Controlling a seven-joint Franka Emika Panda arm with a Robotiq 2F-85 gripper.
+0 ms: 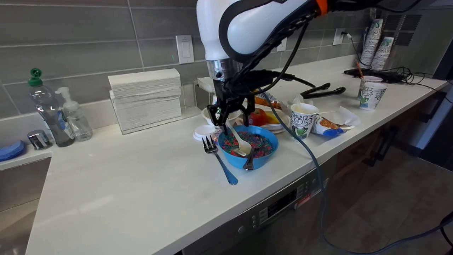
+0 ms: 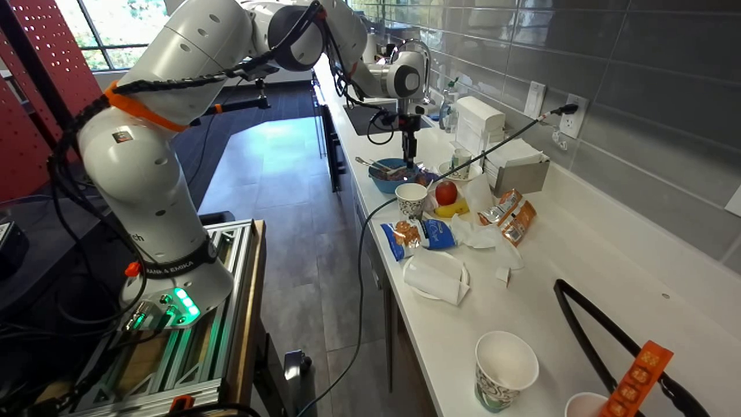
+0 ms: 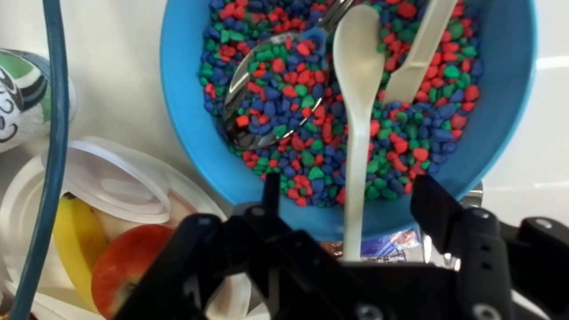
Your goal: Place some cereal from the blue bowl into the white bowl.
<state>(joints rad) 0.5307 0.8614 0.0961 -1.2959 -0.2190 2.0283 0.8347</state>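
The blue bowl [image 1: 260, 161] stands on the counter and also shows in an exterior view [image 2: 389, 184] and the wrist view [image 3: 186, 120]. It holds the cereal [image 3: 306, 155], small red, green and blue pieces. A white plastic spoon [image 3: 355, 133], a metal spoon [image 3: 240, 133] with pieces in it and a white plastic knife [image 3: 413, 75] lie in the bowl. My gripper [image 3: 348, 178] is open over the bowl's rim, the white spoon's handle between its fingers, apart from both. A white bowl [image 1: 206, 116], partly hidden behind my gripper, also shows in an exterior view [image 2: 476, 171] with a cup at it.
A blue-handled fork [image 1: 224, 168] lies beside the blue bowl. A plate with an apple [image 2: 446, 193] and banana [image 2: 452, 209], a paper cup [image 2: 411, 200] and snack bags [image 2: 425, 234] are close by. A blue cable [image 3: 55, 111] crosses near the bowl. Napkins [image 1: 147, 99] stand against the wall.
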